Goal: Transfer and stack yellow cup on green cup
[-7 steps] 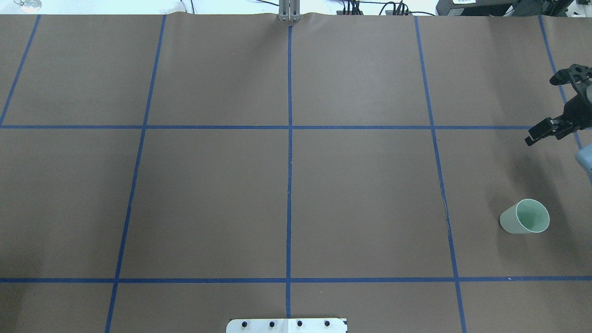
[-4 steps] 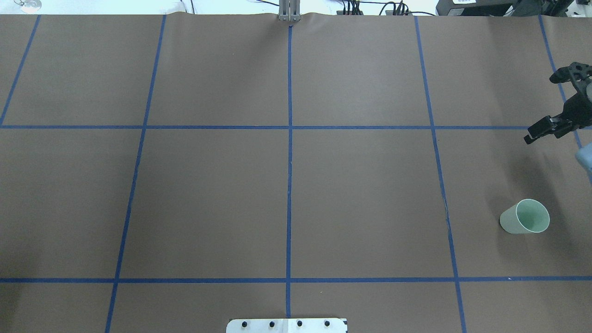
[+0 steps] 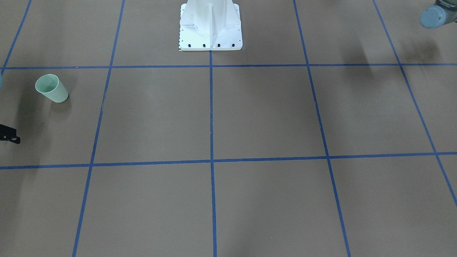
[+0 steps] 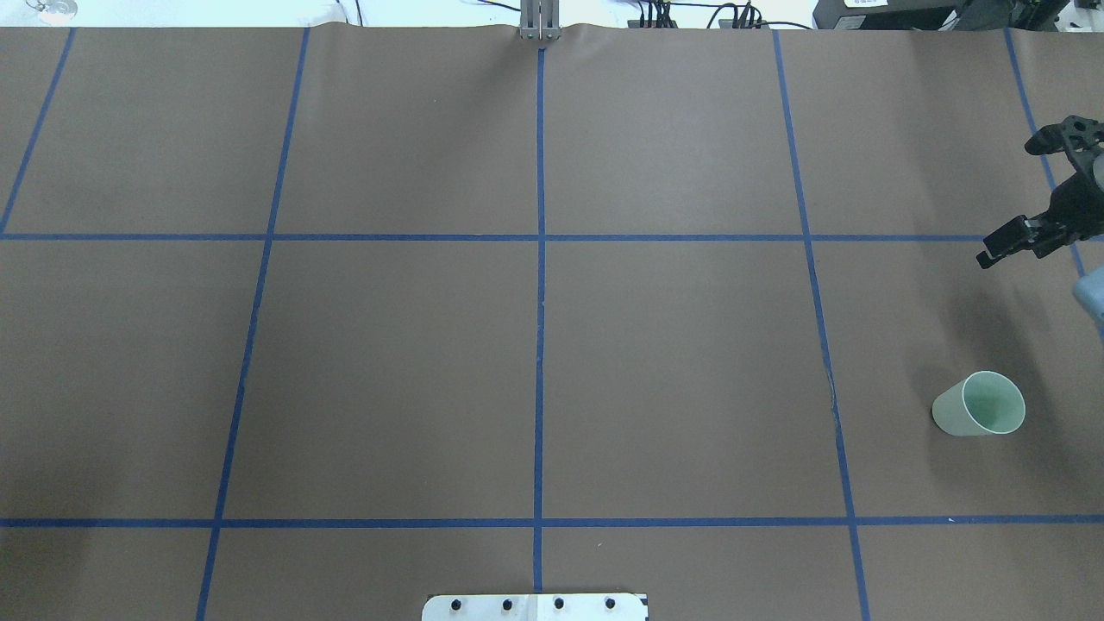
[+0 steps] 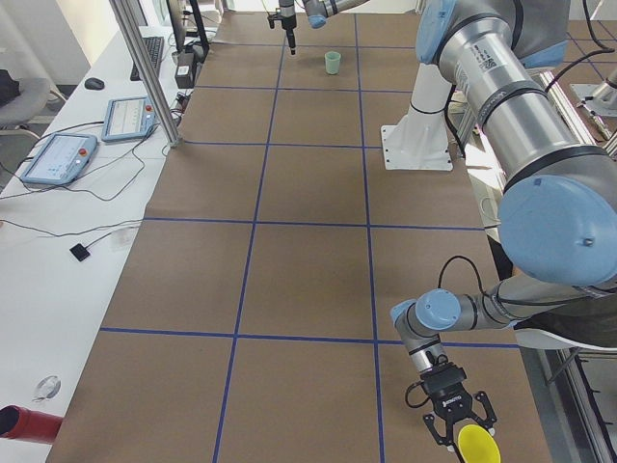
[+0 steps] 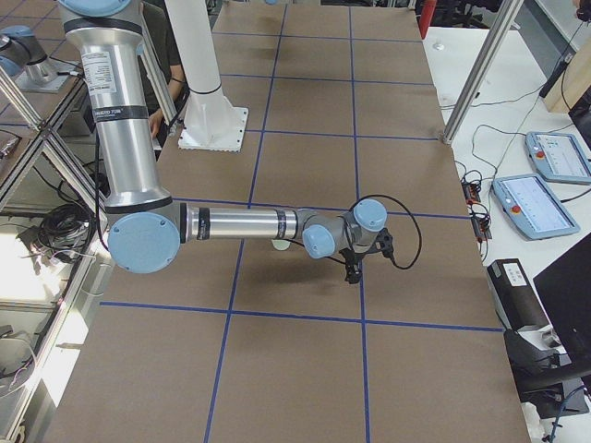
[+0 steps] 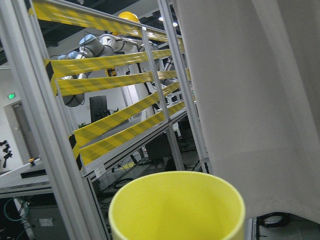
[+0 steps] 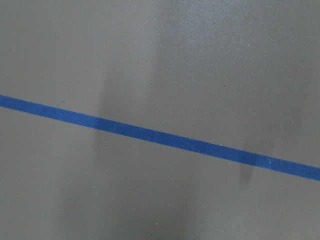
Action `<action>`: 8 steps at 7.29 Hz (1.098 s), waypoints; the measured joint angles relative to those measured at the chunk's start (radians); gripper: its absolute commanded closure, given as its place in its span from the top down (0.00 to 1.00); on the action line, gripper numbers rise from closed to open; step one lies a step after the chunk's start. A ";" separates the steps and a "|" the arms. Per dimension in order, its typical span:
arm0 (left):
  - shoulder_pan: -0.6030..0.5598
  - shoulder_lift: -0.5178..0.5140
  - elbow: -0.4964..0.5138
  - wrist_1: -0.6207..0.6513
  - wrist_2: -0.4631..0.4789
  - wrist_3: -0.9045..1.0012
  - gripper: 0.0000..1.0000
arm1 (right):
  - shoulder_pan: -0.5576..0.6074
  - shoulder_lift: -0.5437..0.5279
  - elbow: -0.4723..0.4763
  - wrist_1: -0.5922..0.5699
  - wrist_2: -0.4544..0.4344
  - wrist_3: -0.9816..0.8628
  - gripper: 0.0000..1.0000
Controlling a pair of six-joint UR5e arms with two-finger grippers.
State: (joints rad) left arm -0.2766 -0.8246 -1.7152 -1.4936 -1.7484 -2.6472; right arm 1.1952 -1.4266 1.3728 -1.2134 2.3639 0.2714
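The green cup [image 4: 979, 404] stands upright on the brown table at the near right; it also shows in the front-facing view [image 3: 51, 88] and, far off, in the exterior left view [image 5: 333, 63]. My right gripper [image 4: 1011, 201] hovers beyond the cup at the table's right edge, its fingers wide apart and empty. The yellow cup [image 5: 479, 445] is at my left gripper [image 5: 465, 431], over the table's left end, out of the overhead view. The cup's rim [image 7: 177, 205] fills the bottom of the left wrist view. The left gripper is shut on it.
Blue tape lines divide the brown table into squares. The white robot base plate [image 4: 535, 606] sits at the near middle edge. A side bench with tablets [image 5: 58, 154] and cables runs along the far side of the table.
My right gripper has drifted very slightly away from the green cup, then held still. The green cup has not moved.
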 measured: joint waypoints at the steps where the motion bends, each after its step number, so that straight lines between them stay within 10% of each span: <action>1: -0.076 -0.004 -0.019 0.001 0.109 0.081 0.55 | 0.000 0.000 -0.002 0.000 0.002 0.001 1.00; 8: -0.488 -0.487 -0.108 -0.116 0.731 0.872 0.55 | 0.002 0.047 0.021 0.000 0.030 0.086 1.00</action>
State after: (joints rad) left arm -0.7650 -1.3112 -1.8235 -1.6097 -1.0176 -1.7750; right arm 1.1972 -1.3794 1.3940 -1.2134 2.3936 0.3576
